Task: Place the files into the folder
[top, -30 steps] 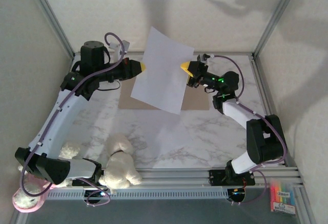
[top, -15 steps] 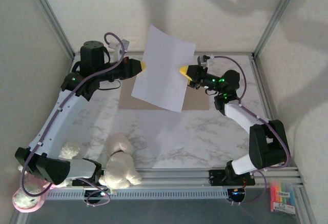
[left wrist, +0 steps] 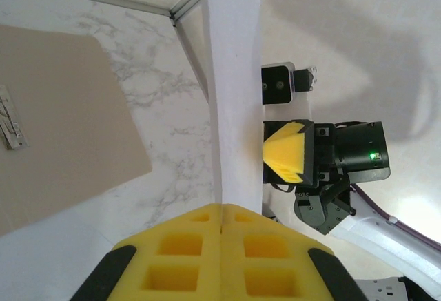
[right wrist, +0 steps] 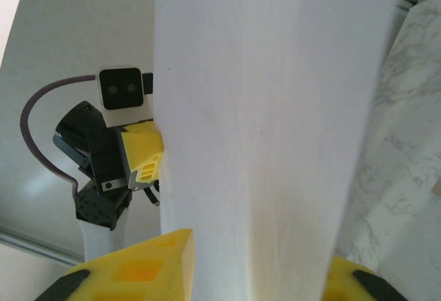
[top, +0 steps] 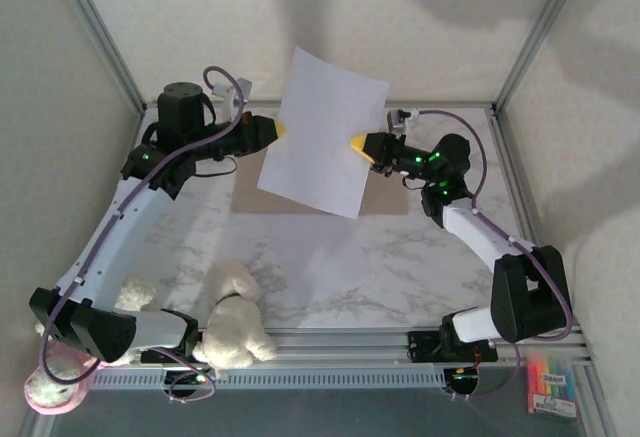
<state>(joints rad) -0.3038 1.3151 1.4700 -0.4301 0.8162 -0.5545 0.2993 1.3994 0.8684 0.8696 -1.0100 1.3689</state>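
One white sheet of the files [top: 325, 132] hangs tilted in the air above the tan folder [top: 385, 197], which lies flat at the back of the marble table. My left gripper [top: 278, 129] is shut on the sheet's left edge; in the left wrist view its yellow pads [left wrist: 222, 211] meet on the paper [left wrist: 234, 74], with the folder [left wrist: 62, 122] below. My right gripper [top: 356, 142] is at the sheet's right edge. In the right wrist view its jaws [right wrist: 258, 273] stand apart on either side of the paper [right wrist: 269, 142].
Two cream plush toys [top: 235, 317] lie by the near rail next to the left arm's base. A pink object [top: 50, 387] sits at the near left corner, and a marker pack [top: 552, 382] lies outside the frame at the right. Metal posts edge the table.
The right gripper's jaws have narrowed around the sheet's right edge, and its elbow has moved out to the right. The sheet has swung slightly. The left gripper has kept its hold.
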